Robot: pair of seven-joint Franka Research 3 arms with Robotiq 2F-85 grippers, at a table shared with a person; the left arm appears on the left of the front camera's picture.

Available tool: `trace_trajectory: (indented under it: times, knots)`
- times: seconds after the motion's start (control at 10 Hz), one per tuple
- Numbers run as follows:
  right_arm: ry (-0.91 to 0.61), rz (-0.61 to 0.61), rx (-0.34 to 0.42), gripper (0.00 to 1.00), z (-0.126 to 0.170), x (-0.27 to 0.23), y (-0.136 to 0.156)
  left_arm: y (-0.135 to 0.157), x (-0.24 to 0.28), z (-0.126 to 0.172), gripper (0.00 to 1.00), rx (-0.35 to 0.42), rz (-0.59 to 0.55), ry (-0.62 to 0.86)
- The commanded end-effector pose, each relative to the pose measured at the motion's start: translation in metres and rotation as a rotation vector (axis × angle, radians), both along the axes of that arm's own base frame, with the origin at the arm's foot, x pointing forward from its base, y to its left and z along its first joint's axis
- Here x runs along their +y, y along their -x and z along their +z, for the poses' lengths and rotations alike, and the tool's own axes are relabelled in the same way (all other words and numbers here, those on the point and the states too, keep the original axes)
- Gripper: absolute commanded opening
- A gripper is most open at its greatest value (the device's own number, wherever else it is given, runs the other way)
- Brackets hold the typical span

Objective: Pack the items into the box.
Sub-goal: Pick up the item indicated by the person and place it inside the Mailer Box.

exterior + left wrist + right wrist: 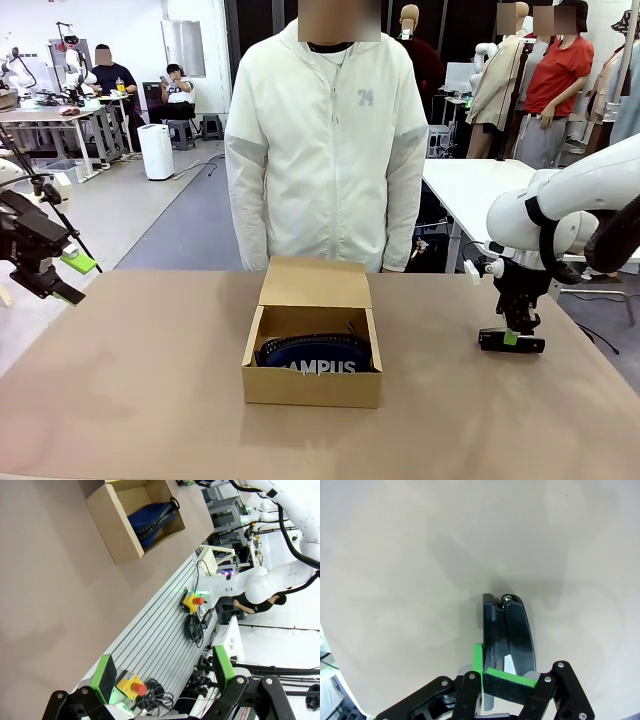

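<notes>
The brown cardboard box (312, 388) sits mid-table with its flap lid tipped back. Inside lies a navy pouch (318, 356) with white letters. The left wrist view has the box (112, 530) and the pouch (152, 519) at the top. My right gripper (512, 335) is at the right of the table, shut on a small black stapler-like bar (511, 343) at table level. In the right wrist view the bar (512, 627) is pinched between the green pads of that gripper (497, 674). My left gripper (62, 275) hangs open at the far left, off the table's edge, jaws wide and empty (165, 672).
A person in a white jacket (325, 150) stands just behind the box at the far side. The brown table (140, 380) stretches bare to the left of the box. Yellow emergency-stop buttons (192, 601) and cables lie on a slatted rail beside the table.
</notes>
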State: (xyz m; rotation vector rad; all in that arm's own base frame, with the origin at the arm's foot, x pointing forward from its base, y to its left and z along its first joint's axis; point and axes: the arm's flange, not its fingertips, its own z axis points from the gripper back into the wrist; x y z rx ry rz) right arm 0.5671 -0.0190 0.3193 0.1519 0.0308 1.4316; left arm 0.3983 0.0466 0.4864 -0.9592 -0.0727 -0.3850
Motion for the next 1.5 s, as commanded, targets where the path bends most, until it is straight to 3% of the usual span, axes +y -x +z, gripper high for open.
trace_trajectory:
  times: [0.0, 0.1, 0.2, 0.3, 0.7, 1.3, 1.4]
  knots:
    - [-0.039, -0.015, 0.012, 0.0, 0.003, 0.002, 0.0, 0.001, 0.002, -0.001, 1.0, -0.014, -0.005, -0.005]
    - [-0.036, -0.011, 0.016, 0.0, 0.002, 0.002, 0.0, 0.001, 0.002, -0.001, 1.0, -0.014, -0.005, -0.005]
    - [-0.033, -0.015, 0.026, 0.58, 0.002, 0.001, 0.001, 0.001, 0.002, -0.001, 1.0, -0.014, -0.005, -0.005]
    - [-0.03, -0.015, 0.032, 1.0, 0.003, 0.001, 0.001, 0.001, 0.002, -0.001, 1.0, -0.014, -0.005, -0.005]
    - [-0.017, -0.02, 0.012, 1.0, 0.02, -0.002, 0.003, 0.001, 0.002, -0.001, 1.0, -0.014, -0.005, -0.005]
    - [0.064, -0.187, -0.238, 1.0, 0.054, -0.008, 0.006, 0.001, 0.002, -0.001, 1.0, -0.014, -0.005, -0.005]
    - [0.023, -0.091, -0.153, 1.0, 0.052, -0.012, -0.006, 0.001, 0.002, -0.001, 1.0, -0.014, -0.005, -0.005]
